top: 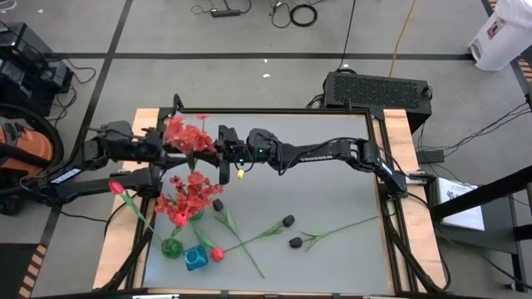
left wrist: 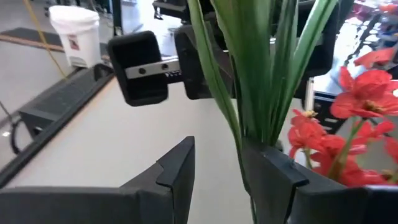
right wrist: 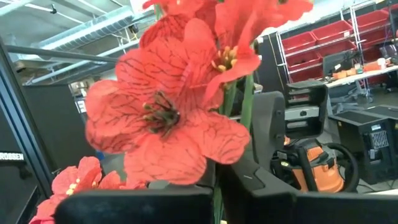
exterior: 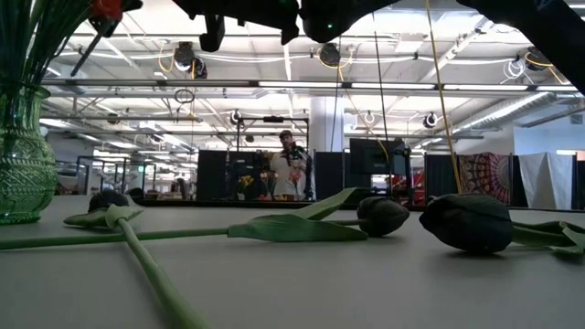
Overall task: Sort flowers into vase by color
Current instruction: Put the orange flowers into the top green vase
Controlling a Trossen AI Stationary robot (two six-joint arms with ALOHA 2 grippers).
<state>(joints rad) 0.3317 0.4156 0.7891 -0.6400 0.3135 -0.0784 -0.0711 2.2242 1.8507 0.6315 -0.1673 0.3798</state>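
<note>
A frilly red flower [top: 187,137] is up in the air between my two grippers, above the table's far left part. My right gripper [top: 223,158] reaches in from the right and is shut on its stem; the blooms [right wrist: 168,112] fill its wrist view. My left gripper [top: 162,149] is open. The green stems and leaves [left wrist: 261,74] stand between its fingers, close to one finger [left wrist: 273,171]; I cannot tell whether they touch. A green vase [top: 172,247] holds red blooms [top: 187,195]. A blue vase [top: 195,259] stands beside it. Black buds [top: 288,221] lie on the table. My right gripper pinches the red flower's green stem [right wrist: 219,196] between its two fingers, just below the blooms. It comes level from the table's right. The flower is lifted clear of the table. The blooms stand above the fingers and hide most of the contact.
A red tulip bud [top: 116,187] juts out left from the green vase, another [top: 218,253] lies by the blue vase. Stems and black buds [exterior: 466,222] are strewn over the near middle. The far part of the table's right half is bare grey surface [top: 332,191]. A person [exterior: 288,169] stands beyond.
</note>
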